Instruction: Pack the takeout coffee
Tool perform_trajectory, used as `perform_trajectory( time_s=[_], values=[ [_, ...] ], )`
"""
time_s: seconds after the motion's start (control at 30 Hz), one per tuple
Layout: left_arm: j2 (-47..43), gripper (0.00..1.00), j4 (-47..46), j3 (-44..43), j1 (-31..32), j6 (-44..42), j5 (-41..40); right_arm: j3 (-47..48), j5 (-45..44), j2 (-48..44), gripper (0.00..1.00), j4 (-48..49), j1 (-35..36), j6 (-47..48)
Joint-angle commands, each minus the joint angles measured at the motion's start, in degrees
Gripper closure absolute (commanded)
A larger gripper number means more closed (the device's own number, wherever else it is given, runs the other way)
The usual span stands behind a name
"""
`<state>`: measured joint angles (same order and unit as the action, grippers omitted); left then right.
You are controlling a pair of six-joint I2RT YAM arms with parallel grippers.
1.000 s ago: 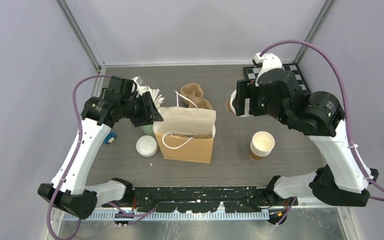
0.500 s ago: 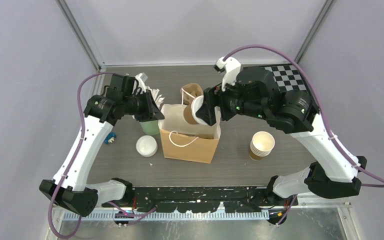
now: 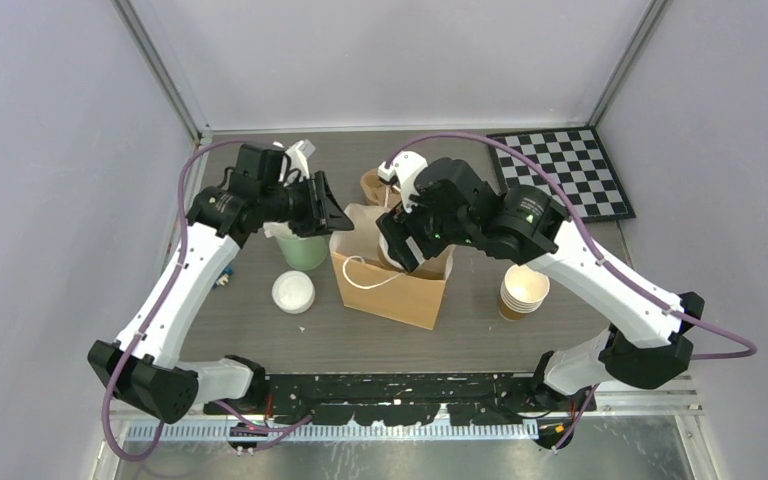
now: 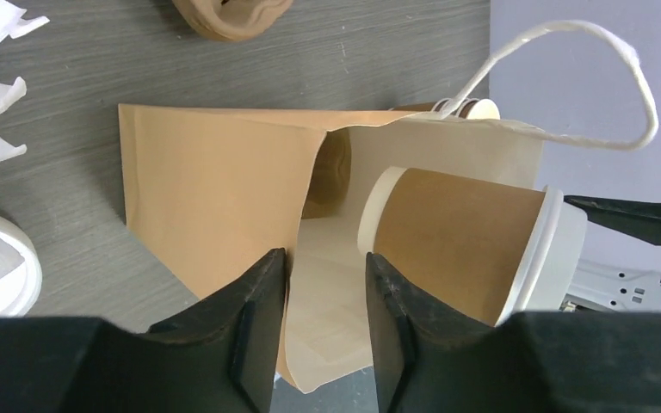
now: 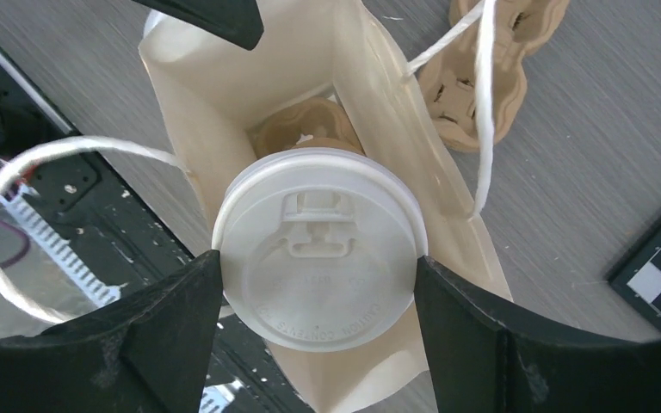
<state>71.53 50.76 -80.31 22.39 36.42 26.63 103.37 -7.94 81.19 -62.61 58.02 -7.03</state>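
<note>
The right gripper (image 5: pixel 317 262) is clamped on the coffee cup (image 5: pixel 318 245), with one black finger on each side of the white lid (image 5: pixel 323 258). The cup hangs in the open mouth of the paper bag (image 3: pixel 400 295): in the left wrist view its brown body leans with the bottom already between the bag's walls and the lid end still outside the rim. It does not stand on the bottom of the bag. Deep inside the bag, under the cup, a brown cardboard piece (image 5: pixel 305 125) can be seen. The left gripper (image 4: pixel 323 258) is at the left upper edge of the bag. Its fingers (image 4: pixel 258 327) are a little apart, one outside the wall and one inside, and the gap between them is wider than the paper. The bag stands on the grey table (image 3: pixel 260 330), a bit turned, and its white string handles (image 4: pixel 620 77) hang free. Behind the bag lies a brown cardboard cup carrier (image 3: pixel 372 185). To the right of the bag is a stack of brown cups (image 3: pixel 523 290) without lids, apart from it. To the left are loose white lids (image 3: pixel 293 292) and, behind them, a pale green cup (image 3: pixel 303 250). A checkerboard (image 3: pixel 565 170) lies in the far right corner.
</note>
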Motion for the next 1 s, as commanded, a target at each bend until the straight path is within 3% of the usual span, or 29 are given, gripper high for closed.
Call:
perform_trajectory(
  time_s=[0.0, 0.17, 0.53, 0.9, 0.97],
  values=[
    [0.3, 0.55, 0.9, -2.0, 0.2, 0.3, 1.2, -0.4, -2.4, 0.1, 0.25, 0.8, 1.8, 6.7],
    [1.0, 0.5, 13.7, -5.9, 0.2, -2.0, -1.8, -3.0, -3.9, -0.2, 0.25, 0.8, 5.0, 8.6],
    [3.4, 0.51, 20.9, -8.5, 1.7, -6.6, -4.1, -7.6, -6.6, -0.1, 0.26, 1.8, 9.9, 8.3],
    [0.5, 0.54, 14.2, -5.6, 2.0, -6.6, -4.3, -10.5, -8.8, -0.5, 0.26, 2.2, 12.5, 8.8],
    [-0.1, 0.59, 13.3, -5.0, 1.9, -7.1, -4.2, -11.6, -9.0, -1.1, 0.26, 2.3, 12.7, 8.7]
  ],
)
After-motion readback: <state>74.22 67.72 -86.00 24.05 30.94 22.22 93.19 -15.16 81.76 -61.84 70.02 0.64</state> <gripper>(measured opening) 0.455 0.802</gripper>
